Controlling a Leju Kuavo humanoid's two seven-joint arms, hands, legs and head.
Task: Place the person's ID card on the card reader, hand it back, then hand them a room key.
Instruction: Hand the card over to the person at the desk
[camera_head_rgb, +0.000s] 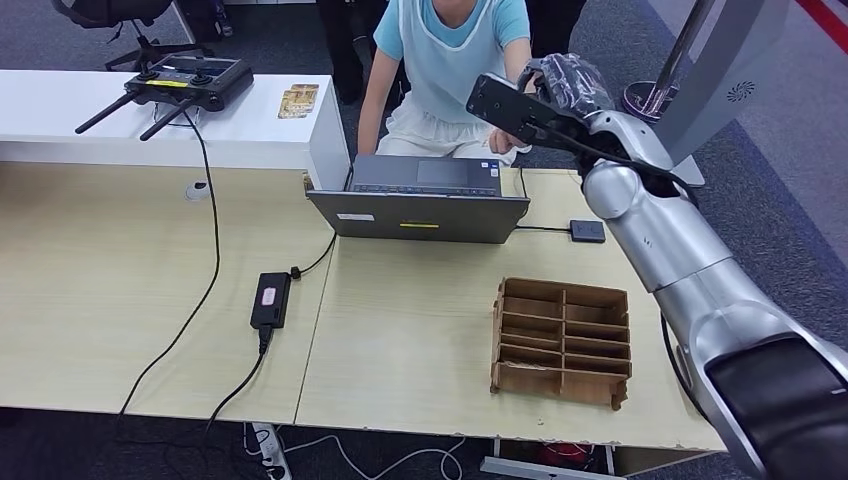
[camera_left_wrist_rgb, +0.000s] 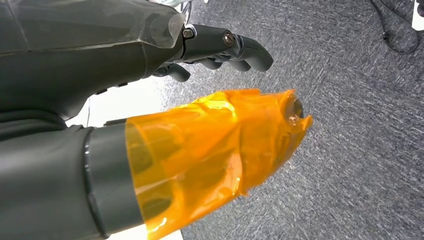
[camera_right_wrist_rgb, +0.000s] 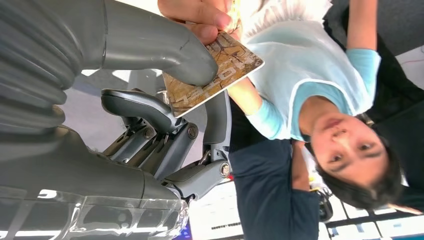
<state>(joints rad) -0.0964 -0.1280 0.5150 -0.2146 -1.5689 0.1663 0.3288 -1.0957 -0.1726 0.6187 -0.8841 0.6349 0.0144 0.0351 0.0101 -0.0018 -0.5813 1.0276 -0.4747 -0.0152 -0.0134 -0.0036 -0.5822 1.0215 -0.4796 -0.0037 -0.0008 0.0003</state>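
The right hand (camera_right_wrist_rgb: 165, 125) is reaching out over the far edge of the desk (camera_head_rgb: 420, 330) toward a person (camera_head_rgb: 450, 60) in a light blue top who is sitting behind an open laptop (camera_head_rgb: 420, 205). In the right wrist view its thick grey thumb (camera_right_wrist_rgb: 165, 50) is pressing on the face of a brown patterned card (camera_right_wrist_rgb: 212, 75), with a darker finger (camera_right_wrist_rgb: 137, 105) lying under the card's lower edge, so the hand is pinching the card while its other fingers are standing apart. The person's hand (camera_right_wrist_rgb: 200, 15) is gripping the same card at the end away from the robot's palm, fingertips right beside the thumb. Whether this is the ID card or the room key cannot be told. Below and behind the raised right hand, on the desk, a small dark card reader (camera_head_rgb: 588, 231) is lying beside the laptop, and a brown cardboard divider box (camera_head_rgb: 560, 342) is sitting nearer the robot. The left hand (camera_left_wrist_rgb: 220, 47) is hanging over grey carpet (camera_left_wrist_rgb: 360, 125), its dark fingers curling loosely around nothing, its thumb (camera_left_wrist_rgb: 215, 150) wrapped in orange film.
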